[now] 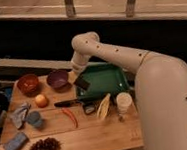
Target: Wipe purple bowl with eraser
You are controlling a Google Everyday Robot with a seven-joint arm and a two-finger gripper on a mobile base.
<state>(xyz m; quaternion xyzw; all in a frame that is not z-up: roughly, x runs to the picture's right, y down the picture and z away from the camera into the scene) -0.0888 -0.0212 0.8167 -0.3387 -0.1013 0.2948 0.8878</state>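
The gripper (79, 79) hangs just right of the purple bowl (58, 79), pinching 1 black eraser (83, 83). The eraser's long axis tilts down toward the right, over the green tray's (112, 77) left edge.

A white robot arm reaches over a wooden table (93, 135). Its gripper (79, 81) holds the eraser (82, 83) just beside the purple bowl (57, 78).

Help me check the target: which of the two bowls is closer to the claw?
The round dark purple bowl, right beside the claw holding the flat black eraser; the orange-red bowl sits farther left.
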